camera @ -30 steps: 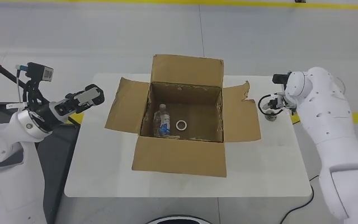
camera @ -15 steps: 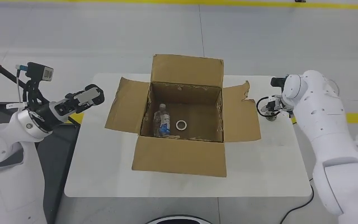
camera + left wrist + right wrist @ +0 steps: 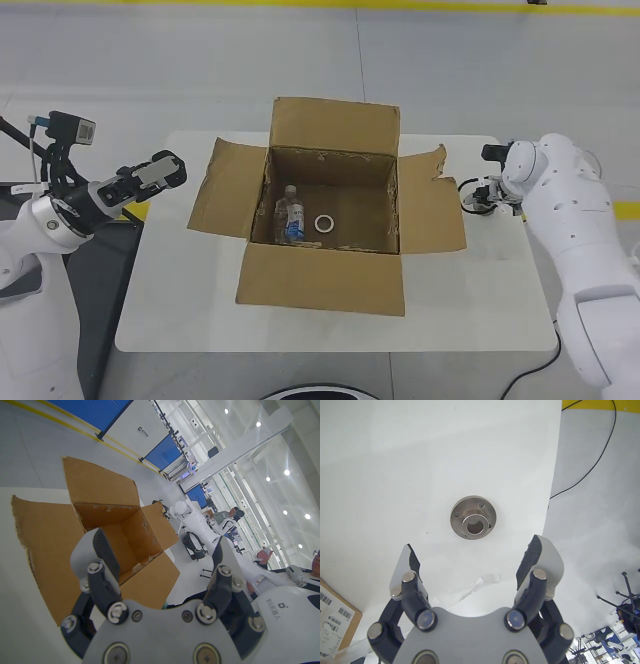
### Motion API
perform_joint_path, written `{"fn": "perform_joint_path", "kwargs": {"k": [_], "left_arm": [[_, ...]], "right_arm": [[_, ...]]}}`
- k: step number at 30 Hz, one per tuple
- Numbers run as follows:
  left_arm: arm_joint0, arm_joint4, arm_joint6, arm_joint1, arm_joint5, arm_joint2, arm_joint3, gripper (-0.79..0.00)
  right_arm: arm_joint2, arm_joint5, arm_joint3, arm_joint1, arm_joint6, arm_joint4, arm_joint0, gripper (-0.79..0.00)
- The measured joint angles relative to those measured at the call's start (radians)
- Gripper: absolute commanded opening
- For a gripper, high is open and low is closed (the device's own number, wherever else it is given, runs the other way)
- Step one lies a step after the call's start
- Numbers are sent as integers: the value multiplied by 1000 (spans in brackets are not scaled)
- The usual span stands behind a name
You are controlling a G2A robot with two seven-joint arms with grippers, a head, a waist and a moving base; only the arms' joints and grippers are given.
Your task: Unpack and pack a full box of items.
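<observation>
An open cardboard box (image 3: 320, 275) stands mid-table with its flaps spread. Inside lie a clear plastic bottle (image 3: 289, 215) and a small roll of tape (image 3: 324, 223). A metal flange (image 3: 473, 520) rests on the white table just beyond the box's right flap. My right gripper (image 3: 473, 550) hangs open a little above the flange, with nothing between its fingers; from above, the right gripper (image 3: 474, 195) is beside that flap. My left gripper (image 3: 160, 542) is open and empty, held off the table's left edge and facing the box (image 3: 107, 525); from above, the left gripper (image 3: 165, 172) is left of the box.
The white table (image 3: 180, 300) has bare surface in front of the box and on both sides. Its right edge (image 3: 553, 475) runs close to the flange, with a black cable (image 3: 595, 462) on the floor beyond. A labelled box flap (image 3: 335, 612) lies near the right gripper.
The right arm has moved slightly down, with its gripper staying open over the flange. The left arm and the box contents have not moved.
</observation>
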Motion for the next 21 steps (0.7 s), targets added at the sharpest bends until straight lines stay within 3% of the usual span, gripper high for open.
{"fn": "perform_joint_path", "kwargs": {"k": [7, 11, 13, 15, 17, 18, 21], "left_arm": [[0, 0, 0, 0, 0, 0, 0, 0], [0, 0, 0, 0, 0, 0, 0, 0], [0, 0, 0, 0, 0, 0, 0, 0], [0, 0, 0, 0, 0, 0, 0, 0], [0, 0, 0, 0, 0, 0, 0, 0], [0, 0, 0, 0, 0, 0, 0, 0], [0, 0, 0, 0, 0, 0, 0, 0]], "right_arm": [[23, 5, 0, 12, -16, 0, -6, 0], [37, -5, 8, 16, -12, 11, -1, -166], [42, -12, 11, 18, -9, 15, 2, -212], [45, -16, 11, 18, -6, 16, 3, -342], [46, -17, 11, 18, -7, 15, 3, -354], [46, -17, 11, 18, -7, 14, 3, -400], [47, -17, 11, 17, -9, 15, 3, -403]]}}
